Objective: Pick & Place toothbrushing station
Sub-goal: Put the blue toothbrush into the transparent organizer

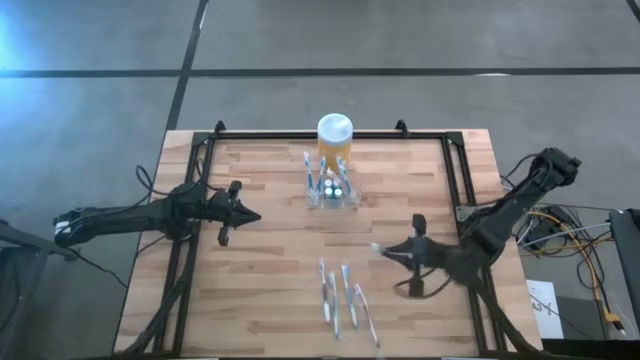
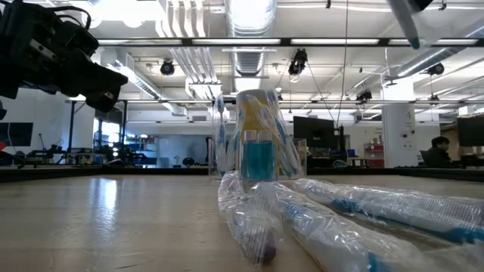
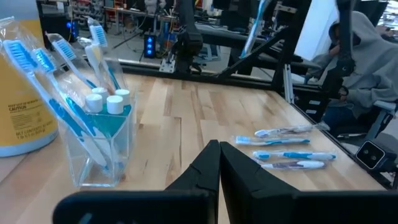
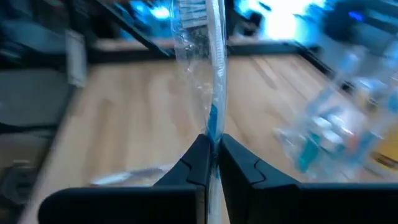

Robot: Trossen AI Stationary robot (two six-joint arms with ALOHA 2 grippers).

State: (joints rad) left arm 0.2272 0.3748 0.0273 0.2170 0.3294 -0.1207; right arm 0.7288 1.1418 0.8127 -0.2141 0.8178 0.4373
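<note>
The clear plastic holder [image 1: 332, 192] stands at the table's far middle with several toothbrushes and white-capped tubes upright in it; it also shows in the left wrist view [image 3: 102, 146]. A yellow jar with a white lid [image 1: 335, 133] stands just behind it. My right gripper [image 1: 388, 250], to the near right of the holder, is shut on a plastic-wrapped toothbrush [image 4: 208, 62]. My left gripper [image 1: 243, 213] is shut and empty, left of the holder, pointing toward it. Several wrapped toothbrushes [image 1: 342, 297] lie flat near the front edge. My right gripper pinches the wrapped toothbrush between its two fingers on the wrapper around the handle [image 4: 212, 132]. The fingers lie roughly across the brush, which stands steeply upright. The brush's bristle end is away from the fingers.
A black frame rail [image 1: 455, 170] runs around the table's back and sides. The loose wrapped toothbrushes fill the near middle in the low view [image 2: 318, 219]. Bare wood [image 1: 270, 260] lies between the two grippers. A person in a grey hood [image 3: 367, 68] sits beyond the table's right side.
</note>
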